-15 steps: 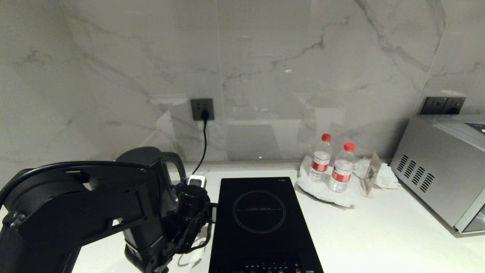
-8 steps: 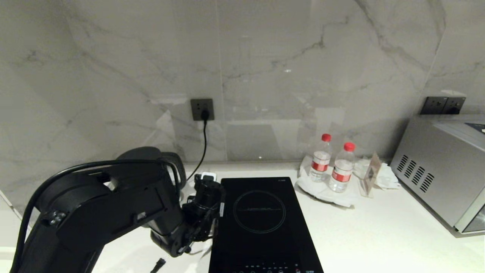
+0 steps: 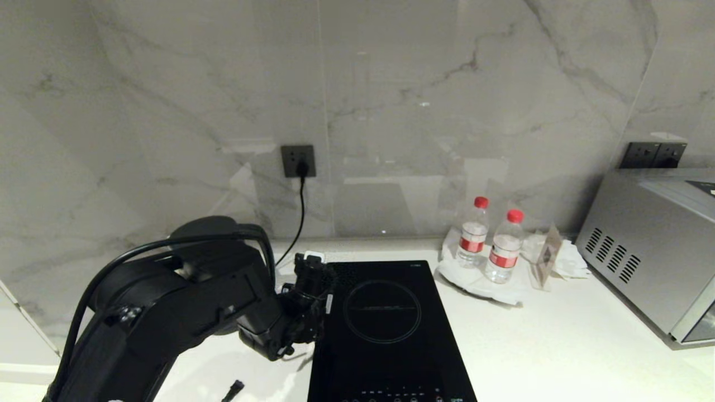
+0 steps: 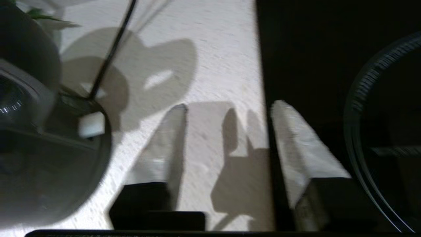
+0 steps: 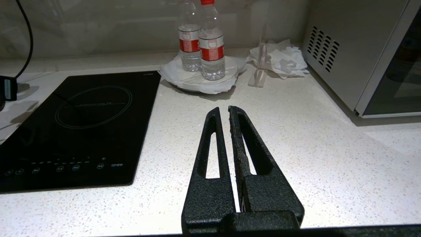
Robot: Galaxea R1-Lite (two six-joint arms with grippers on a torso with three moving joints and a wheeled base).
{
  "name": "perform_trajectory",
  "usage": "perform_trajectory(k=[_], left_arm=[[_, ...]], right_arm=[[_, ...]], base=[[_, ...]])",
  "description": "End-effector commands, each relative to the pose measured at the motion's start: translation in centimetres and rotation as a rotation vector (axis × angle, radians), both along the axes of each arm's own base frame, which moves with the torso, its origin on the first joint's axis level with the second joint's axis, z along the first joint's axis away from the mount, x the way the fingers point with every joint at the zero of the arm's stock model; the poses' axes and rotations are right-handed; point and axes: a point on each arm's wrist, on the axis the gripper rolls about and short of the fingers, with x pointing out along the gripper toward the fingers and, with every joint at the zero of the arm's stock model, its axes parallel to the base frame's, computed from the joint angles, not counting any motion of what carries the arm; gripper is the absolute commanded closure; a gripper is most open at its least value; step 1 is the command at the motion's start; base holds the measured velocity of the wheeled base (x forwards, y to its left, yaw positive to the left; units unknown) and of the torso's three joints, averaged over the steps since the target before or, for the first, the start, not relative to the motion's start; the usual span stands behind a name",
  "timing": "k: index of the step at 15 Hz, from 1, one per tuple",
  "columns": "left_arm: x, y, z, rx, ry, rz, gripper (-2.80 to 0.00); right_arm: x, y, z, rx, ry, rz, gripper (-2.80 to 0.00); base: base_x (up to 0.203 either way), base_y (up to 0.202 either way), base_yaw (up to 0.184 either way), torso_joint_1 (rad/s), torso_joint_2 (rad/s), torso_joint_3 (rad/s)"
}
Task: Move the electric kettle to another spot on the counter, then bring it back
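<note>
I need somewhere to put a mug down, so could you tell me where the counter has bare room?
The widest bare counter lies between the hob and the microwave, in front of the water bottles. The back right corner is crowded with bottles and crumpled paper. Left of the hob it is tight: kettle, cord and the left gripper.
</note>
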Motion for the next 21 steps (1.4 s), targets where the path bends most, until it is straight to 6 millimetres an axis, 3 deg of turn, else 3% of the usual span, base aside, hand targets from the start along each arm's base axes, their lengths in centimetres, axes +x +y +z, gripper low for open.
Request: perform_trajectory(k=[1,6,10,16,21], left_arm=[[0.6,0.2,-0.5,0.000,-0.006,0.014,-2.80],[1.9,1.6,-1.1,0.023,0.016,0.050,-2.80],[2.1,2.5,-0.3,0.036,0.053,0.066,-2.80],[-1.0,1.5,1.8,0.024,0.086,-0.021,-2.80],[-1.9,1.9,2.8,0.017,0.089,-0.028,-2.80]], right_arm=[[0.0,0.0,0.0,0.000,0.000,0.000,0.00],[0.0,0.0,0.0,0.000,0.000,0.000,0.00],[0.0,0.0,0.0,0.000,0.000,0.000,0.00],[0.0,0.0,0.0,0.000,0.000,0.000,0.00],[0.0,0.0,0.0,0.000,0.000,0.001,0.00]], base=[[0.000,0.000,0.000,0.000,0.00,0.000],[0.000,0.000,0.000,0.000,0.00,0.000],[0.000,0.000,0.000,0.000,0.00,0.000],[0.000,0.000,0.000,0.000,0.00,0.000],[0.000,0.000,0.000,0.002,0.00,-0.104]])
